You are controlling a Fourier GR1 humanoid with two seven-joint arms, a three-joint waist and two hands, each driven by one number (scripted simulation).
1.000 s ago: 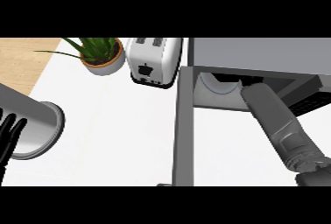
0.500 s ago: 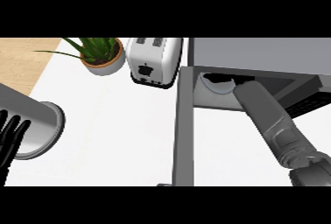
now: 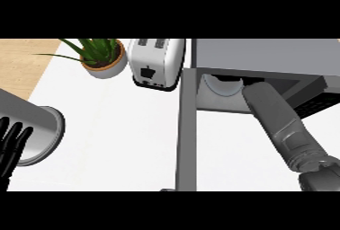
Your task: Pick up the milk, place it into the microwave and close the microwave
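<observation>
The grey microwave [image 3: 266, 54] stands at the top right with its door [image 3: 187, 134] swung open toward me, seen edge on. Its white turntable plate [image 3: 222, 87] shows in the opening. My right forearm [image 3: 279, 121] reaches into the cavity. Only a sliver of the black right hand [image 3: 232, 80] shows under the microwave's top edge, so I cannot tell how it is held. No milk is visible in this view. My left hand [image 3: 13, 141] rests open at the lower left edge, fingers up.
A white toaster [image 3: 156, 63] stands just left of the microwave, and a potted plant [image 3: 100, 56] sits beyond it. A grey round vessel [image 3: 36, 130] lies at the left edge beside my left hand. The white counter [image 3: 119, 134] spreads between them.
My right forearm has slid a little farther up into the microwave opening. The left hand has moved a little to the right; the door and the other objects have not moved.
</observation>
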